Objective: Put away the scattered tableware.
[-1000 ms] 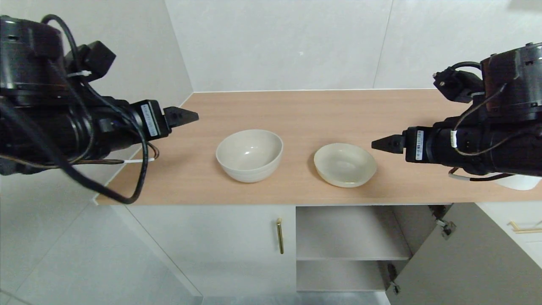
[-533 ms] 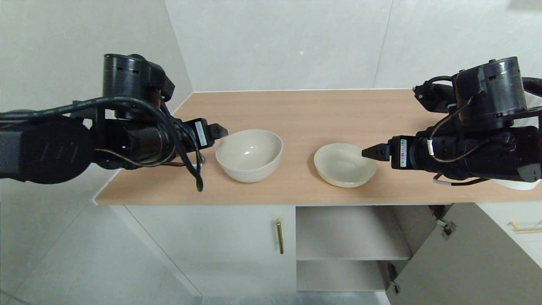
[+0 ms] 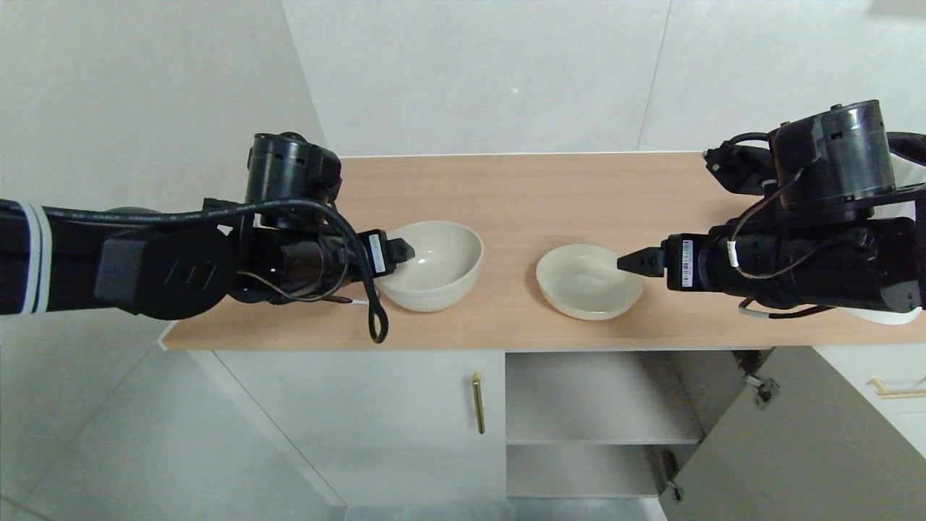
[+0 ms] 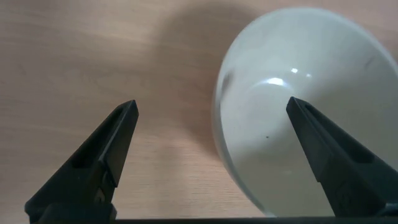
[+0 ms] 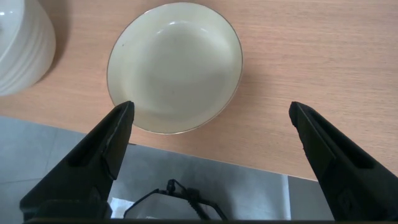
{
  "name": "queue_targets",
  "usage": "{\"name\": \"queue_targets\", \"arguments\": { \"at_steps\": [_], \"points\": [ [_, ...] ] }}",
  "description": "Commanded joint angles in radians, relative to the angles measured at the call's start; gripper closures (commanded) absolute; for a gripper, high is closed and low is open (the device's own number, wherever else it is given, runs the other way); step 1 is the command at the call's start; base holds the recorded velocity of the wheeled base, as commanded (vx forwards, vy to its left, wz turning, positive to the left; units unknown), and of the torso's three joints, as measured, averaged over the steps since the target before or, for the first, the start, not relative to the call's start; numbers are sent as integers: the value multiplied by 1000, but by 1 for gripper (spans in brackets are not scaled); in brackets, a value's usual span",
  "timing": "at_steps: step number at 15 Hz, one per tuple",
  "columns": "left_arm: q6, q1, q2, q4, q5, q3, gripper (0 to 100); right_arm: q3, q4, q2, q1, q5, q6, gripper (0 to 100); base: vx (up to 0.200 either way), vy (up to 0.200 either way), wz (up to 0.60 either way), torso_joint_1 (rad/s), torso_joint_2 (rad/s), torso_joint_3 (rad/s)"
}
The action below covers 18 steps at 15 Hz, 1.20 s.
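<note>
Two arms, one bowl each on the counter (image 3: 506, 188). Left gripper (image 3: 404, 251), jaws wide, straddles the deep bowl's (image 3: 434, 268) left rim. Right gripper (image 3: 626, 262), also wide, hovers at the shallow bowl's (image 3: 582, 284) right edge.

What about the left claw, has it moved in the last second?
Yes. The left gripper has moved rightward across the countertop to the unmoved deep bowl, open across its rim.

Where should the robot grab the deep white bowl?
Probably pinch the deep bowl at its rim, coming from the robot's left: one finger inside, one outside. It stands upright, its wall is thin, and the open left gripper is there.
</note>
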Motion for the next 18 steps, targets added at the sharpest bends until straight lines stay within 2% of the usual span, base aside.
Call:
{"name": "queue_targets", "arguments": {
  "at_steps": [1, 2, 3, 9, 13, 15, 18],
  "points": [
    [0, 1, 11, -2, 0, 0, 0, 1, 0, 0, 0, -1, 0, 0, 0, 0, 0, 0, 0, 0],
    [0, 0, 16, -3, 0, -2, 0, 1, 0, 0, 0, -1, 0, 0, 0, 0, 0, 0, 0, 0],
    [-2, 0, 18, -3, 1, -6, 100, 1, 0, 0, 0, -1, 0, 0, 0, 0, 0, 0, 0, 0],
    [-11, -9, -45, -3, 1, 6, 100, -3, -1, 8, -1, -1, 2, 0, 0, 0, 0, 0, 0, 0],
    [-8, -11, -140, -11, -17, 63, 100, -13, -27, 51, -3, -22, 17, 0, 0, 0, 0, 0, 0, 0],
    [-6, -11, -176, -59, -68, 100, 100, -46, -30, 131, -3, -139, 26, 0, 0, 0, 0, 0, 0, 0],
    [-2, -17, -205, -85, -101, 129, 100, -83, -41, 212, -3, -210, 57, 0, 0, 0, 0, 0, 0, 0]
  ]
}}
